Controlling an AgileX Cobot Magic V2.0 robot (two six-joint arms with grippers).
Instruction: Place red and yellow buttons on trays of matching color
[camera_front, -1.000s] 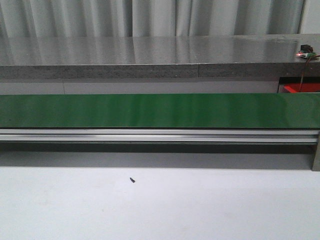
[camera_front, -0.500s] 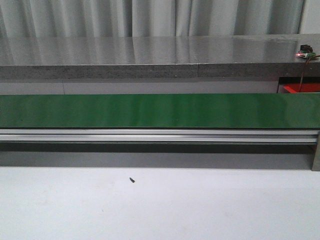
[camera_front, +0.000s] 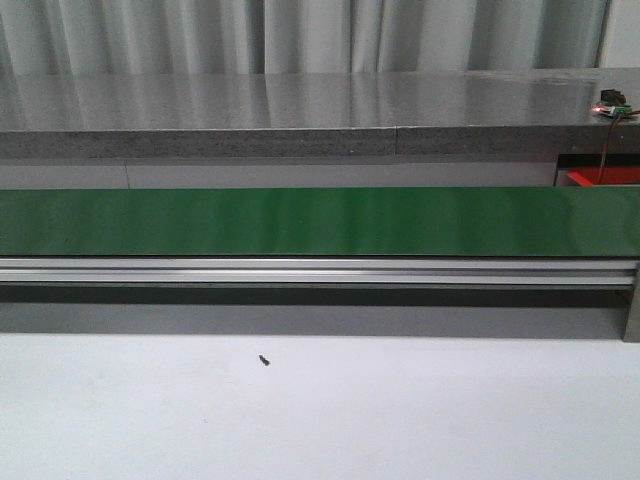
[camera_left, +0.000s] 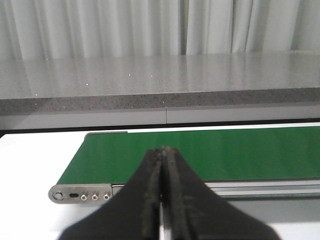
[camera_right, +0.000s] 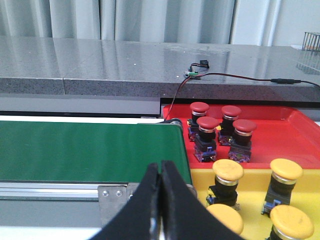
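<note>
Two black pincers sit nearest their wrist cameras, each with its tapered fingers pressed together and nothing between them: the left pincer (camera_left: 163, 150) and the right pincer (camera_right: 160, 164). From the front view neither arm shows at all, just the smooth white table (camera_front: 320, 420) with one tiny dark speck (camera_front: 264, 360) on it, too small to identify.

Past that runs the long matte green conveyor belt (camera_front: 320, 221) on a ribbed aluminium rail (camera_front: 320, 271); its rounded metal end cap with small screws shows in the left wrist view.

Off the belt's right end, the shiny yellow plastic tray (camera_right: 252, 200) holds the yellow mushroom-head push buttons (camera_right: 228, 171) on dark bases. Four are visible, the nearest ones cut off by the frame edge. Just behind, touching it, the glossy red plastic tray (camera_right: 280, 135) carries four red mushroom-head push buttons (camera_right: 207, 123), clustered upright. The front view only catches a sliver of red.

Further back is a speckled grey stone counter (camera_front: 300, 115) with a thin cable (camera_right: 235, 76) and a small electronics board (camera_right: 192, 71), then pale pleated curtains (camera_front: 300, 35).
</note>
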